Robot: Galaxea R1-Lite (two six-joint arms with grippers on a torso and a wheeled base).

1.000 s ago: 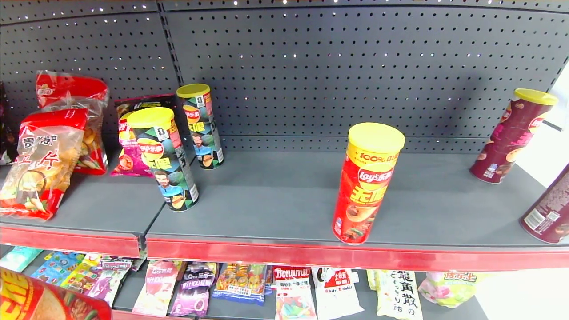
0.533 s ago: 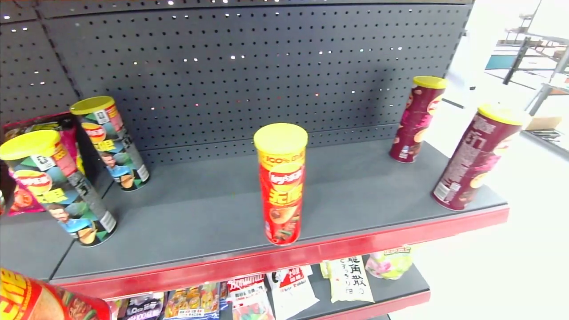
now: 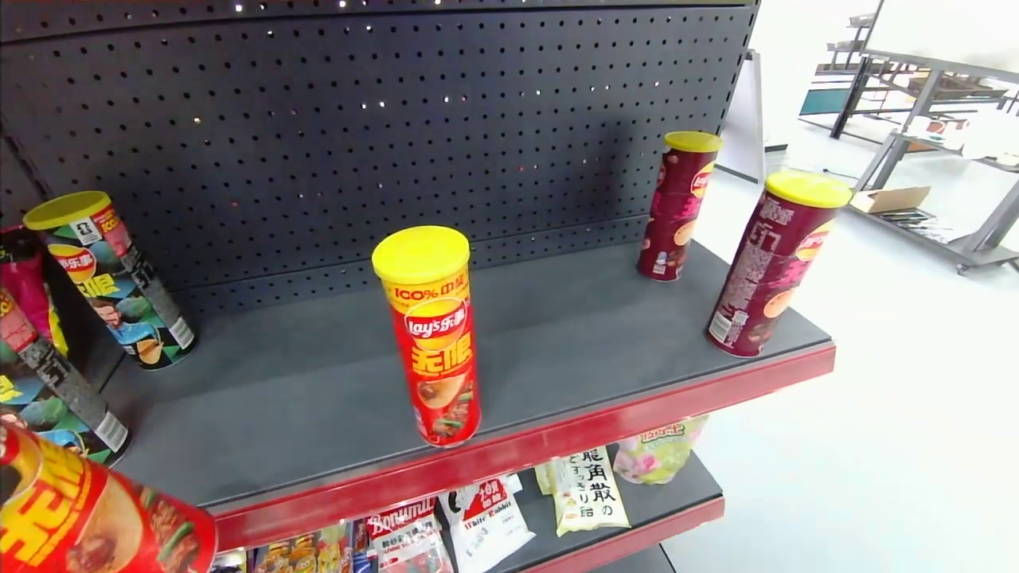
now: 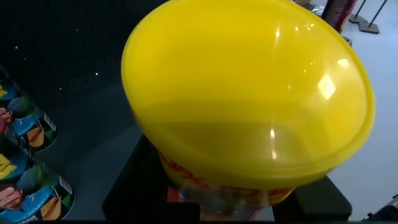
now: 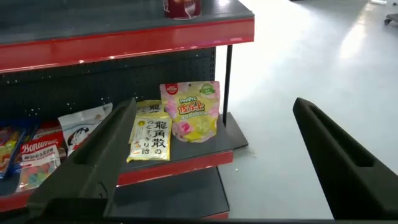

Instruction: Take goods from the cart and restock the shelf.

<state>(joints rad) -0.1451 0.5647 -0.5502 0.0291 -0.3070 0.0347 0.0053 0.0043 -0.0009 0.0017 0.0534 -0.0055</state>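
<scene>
I read the shelf (image 3: 557, 350) as matt grey painted metal, like its perforated back panel (image 3: 358, 143); the front edge (image 3: 557, 439) is glossy red. Lower left, the near can (image 3: 87, 517) has glossy print. Its lid (image 4: 249, 93) is smooth, shiny yellow plastic. The bags (image 5: 189, 112) are glossy film.

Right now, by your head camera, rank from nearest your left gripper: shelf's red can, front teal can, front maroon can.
1. Front teal can, left edge.
2. Red can, shelf middle.
3. Front maroon can, right end.
</scene>
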